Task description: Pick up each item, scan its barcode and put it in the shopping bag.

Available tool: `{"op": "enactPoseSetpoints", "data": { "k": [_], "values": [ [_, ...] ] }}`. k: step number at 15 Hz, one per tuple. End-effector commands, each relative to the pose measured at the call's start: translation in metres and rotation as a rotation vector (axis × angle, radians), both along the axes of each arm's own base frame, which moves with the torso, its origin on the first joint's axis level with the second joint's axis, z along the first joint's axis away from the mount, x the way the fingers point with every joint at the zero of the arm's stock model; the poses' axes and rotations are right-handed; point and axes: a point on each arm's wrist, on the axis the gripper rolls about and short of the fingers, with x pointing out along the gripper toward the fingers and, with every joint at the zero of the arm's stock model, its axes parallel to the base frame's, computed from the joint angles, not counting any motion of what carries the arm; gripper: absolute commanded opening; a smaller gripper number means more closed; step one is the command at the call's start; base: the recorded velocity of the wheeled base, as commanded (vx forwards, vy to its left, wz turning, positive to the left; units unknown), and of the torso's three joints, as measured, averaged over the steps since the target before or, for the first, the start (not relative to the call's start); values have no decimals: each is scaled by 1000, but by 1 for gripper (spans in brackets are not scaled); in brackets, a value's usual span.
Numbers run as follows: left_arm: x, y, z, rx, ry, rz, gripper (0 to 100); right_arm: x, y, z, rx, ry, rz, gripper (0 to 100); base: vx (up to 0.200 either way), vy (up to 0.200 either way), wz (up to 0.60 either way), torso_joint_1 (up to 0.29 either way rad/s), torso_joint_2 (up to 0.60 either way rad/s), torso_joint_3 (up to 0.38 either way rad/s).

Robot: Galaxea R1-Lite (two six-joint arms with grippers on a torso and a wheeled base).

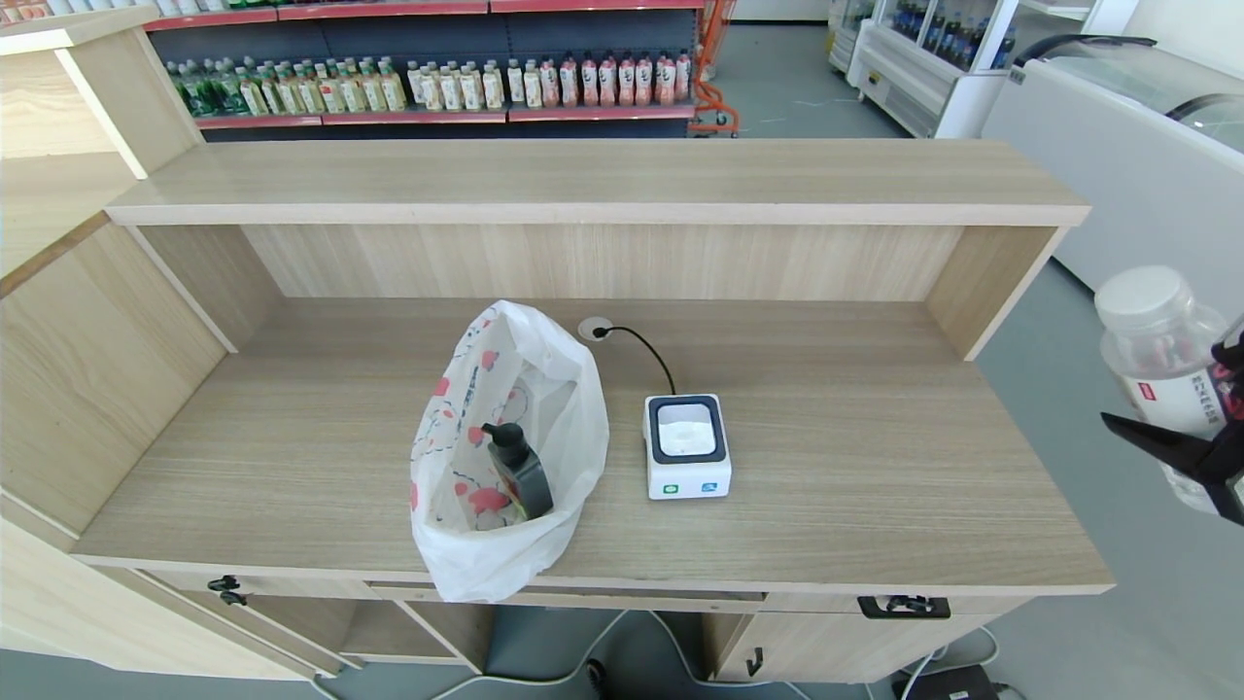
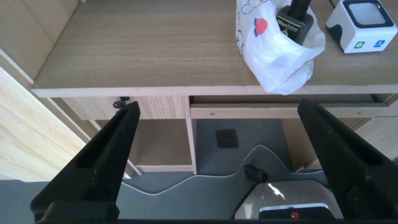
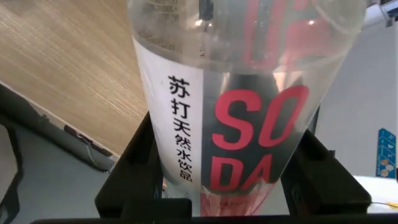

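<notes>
Right tool grips bottle, off counter right edge.

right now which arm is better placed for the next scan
Right: the right gripper is shut on the bottle, off the counter's right end. The left gripper hangs open, empty, before the counter.

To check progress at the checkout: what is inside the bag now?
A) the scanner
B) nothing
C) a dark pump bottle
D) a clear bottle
C: the pump bottle stands in the bag; the clear bottle is in the right gripper, beside the counter.
</notes>
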Motion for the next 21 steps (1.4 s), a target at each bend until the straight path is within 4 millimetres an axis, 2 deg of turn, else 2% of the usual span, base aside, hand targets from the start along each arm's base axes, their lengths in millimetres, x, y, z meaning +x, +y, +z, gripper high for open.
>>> {"op": "enactPoseSetpoints", "data": {
  "k": [1,4,14,21],
  "values": [
    [0,0,0,0,0,0,100,16,-1,-7,-21,10,9,0,0,0,0,0,0,0],
    [0,0,0,0,0,0,100,27,2,-11,-91,-22,47,0,0,0,0,0,0,0],
    [0,0,0,8,0,0,100,28,21,-7,-160,-57,152,0,0,0,0,0,0,0],
    [0,0,0,6,0,0,100,56,47,-10,-163,-138,261,0,0,200,0,4,4,2]
  ]
}}
